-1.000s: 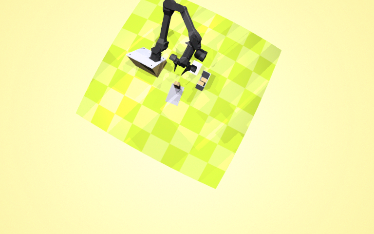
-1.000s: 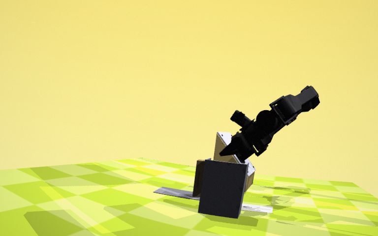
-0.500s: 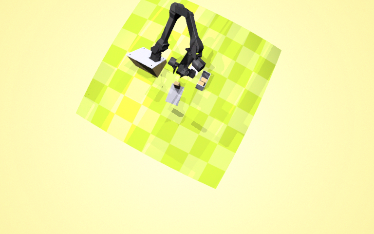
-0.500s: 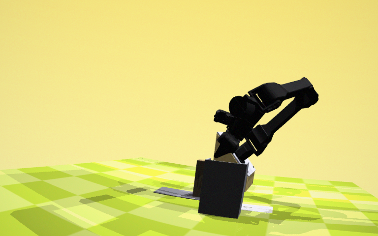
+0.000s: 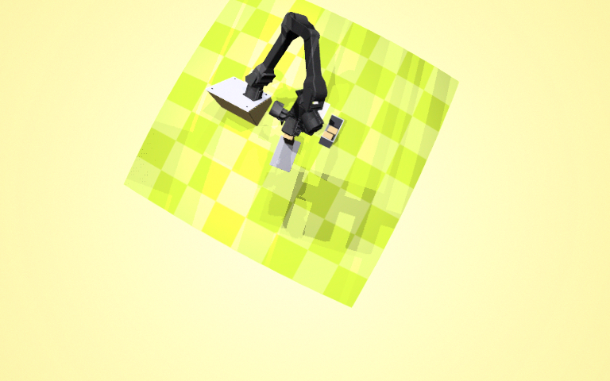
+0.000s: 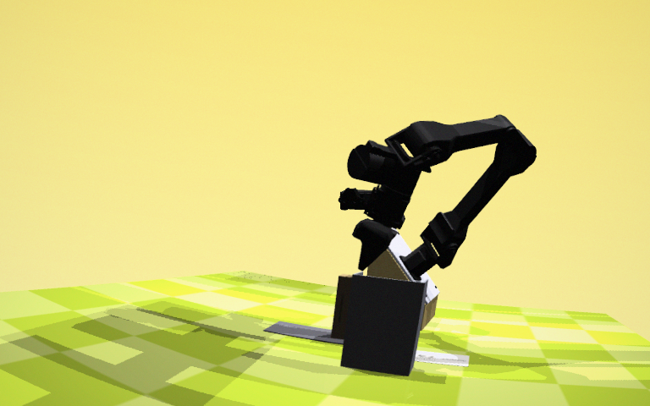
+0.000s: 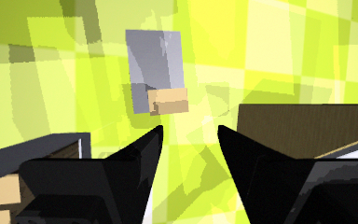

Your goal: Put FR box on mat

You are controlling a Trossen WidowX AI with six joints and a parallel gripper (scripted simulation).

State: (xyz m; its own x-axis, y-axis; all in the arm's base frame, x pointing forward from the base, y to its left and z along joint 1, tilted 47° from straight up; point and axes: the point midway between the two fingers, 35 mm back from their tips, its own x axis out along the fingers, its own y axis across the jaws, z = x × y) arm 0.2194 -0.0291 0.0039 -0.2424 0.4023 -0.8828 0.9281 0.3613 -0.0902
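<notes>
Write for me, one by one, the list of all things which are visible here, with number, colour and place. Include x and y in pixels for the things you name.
Box on mat (image 5: pixel 281 136) (image 6: pixel 338 306) (image 7: pixel 168 95): one, tan, upright at one end of the mat
Grey mat (image 5: pixel 283 157) (image 6: pixel 297 329) (image 7: pixel 149 58): one, grey, beside the bin
Bin (image 5: pixel 324 144) (image 6: pixel 383 325) (image 7: pixel 47 145): one, dark grey
Boxes in bin (image 5: pixel 333 128) (image 7: pixel 9 189): two, tan
White sheet (image 5: pixel 326 107) (image 6: pixel 445 356): one, white, near the bin
Base block (image 5: pixel 220 87) (image 6: pixel 385 267) (image 7: pixel 289 131): one, brown with white top, under the arm
Checkered surface (image 5: pixel 225 225) (image 6: pixel 96 382) (image 7: pixel 275 42): one, green and yellow, beneath everything
Arm (image 5: pixel 313 58) (image 6: pixel 479 131): one, black, on the block
Gripper (image 6: pixel 362 266) (image 7: pixel 190 130): one, black, arm's end, partly open, holding nothing
</notes>
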